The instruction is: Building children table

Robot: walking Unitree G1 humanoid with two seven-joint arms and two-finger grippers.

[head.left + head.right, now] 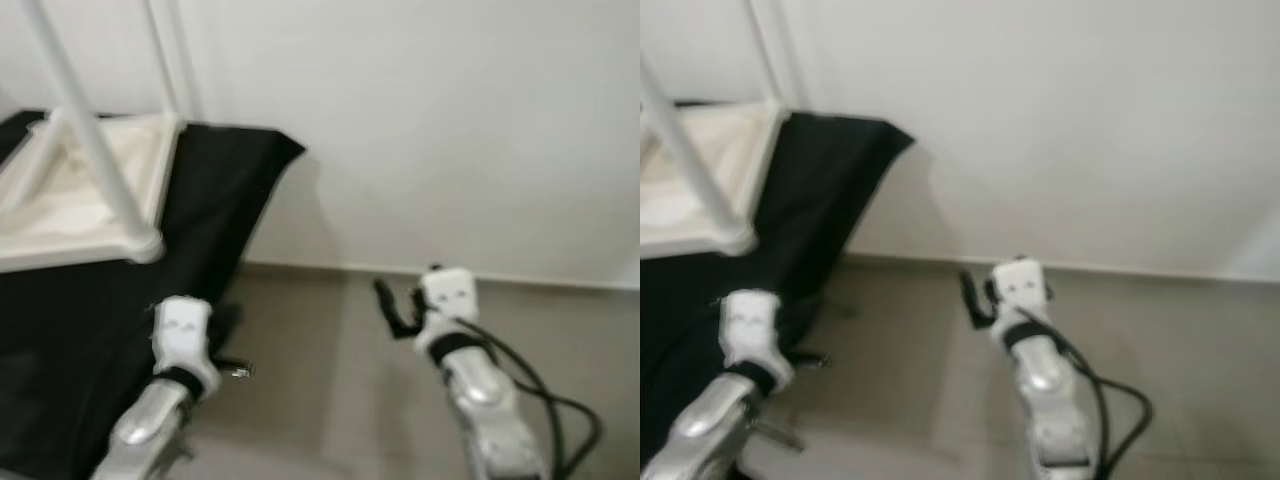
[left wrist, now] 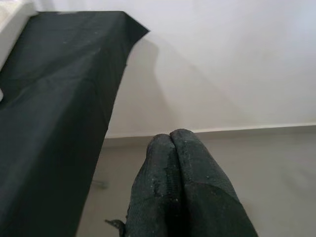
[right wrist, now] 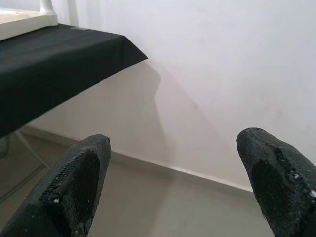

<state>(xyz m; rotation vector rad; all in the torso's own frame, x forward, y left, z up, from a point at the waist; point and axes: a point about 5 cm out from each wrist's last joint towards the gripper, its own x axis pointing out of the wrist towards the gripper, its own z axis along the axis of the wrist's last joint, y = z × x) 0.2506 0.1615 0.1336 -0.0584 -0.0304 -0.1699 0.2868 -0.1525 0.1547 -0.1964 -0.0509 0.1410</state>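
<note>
Left eye view: no legible text; upturned kids' table [image 1: 70, 190] on black cloth [image 1: 200, 230].

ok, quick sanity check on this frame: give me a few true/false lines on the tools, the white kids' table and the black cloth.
1. The white table lies upside down on the black cloth, legs pointing up. True.
2. The left tool holds one of the table legs. False: its fingers are pressed together on nothing, out over the grey floor beside the cloth.
3. The right tool has its fingers spread wide apart. True, with nothing between them.
4. The right tool is resting on the cloth. False: it hangs over the floor, facing the white wall, away from the cloth.
5. The black cloth hangs over the edge of its support, down toward the floor. True.
</note>
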